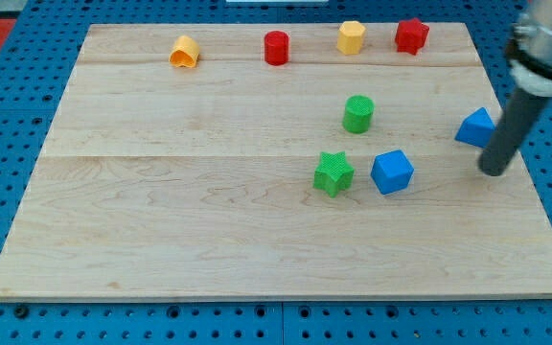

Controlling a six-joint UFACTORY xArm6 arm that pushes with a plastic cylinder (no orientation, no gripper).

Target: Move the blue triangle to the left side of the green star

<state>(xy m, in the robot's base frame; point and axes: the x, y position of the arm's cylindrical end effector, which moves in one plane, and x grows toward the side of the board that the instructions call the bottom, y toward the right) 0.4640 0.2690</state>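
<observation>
While the blue triangle [475, 127] sits far to the view's right of the green star [333, 173], beyond the blue cube [392, 172], my tip [493, 172], no grasping hand, rests just beside it, the whole push remaining

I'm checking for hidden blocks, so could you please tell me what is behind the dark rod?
The rod covers the right edge of the blue triangle; my tip sits just below and right of it. Whether anything else lies behind cannot be seen.
</observation>
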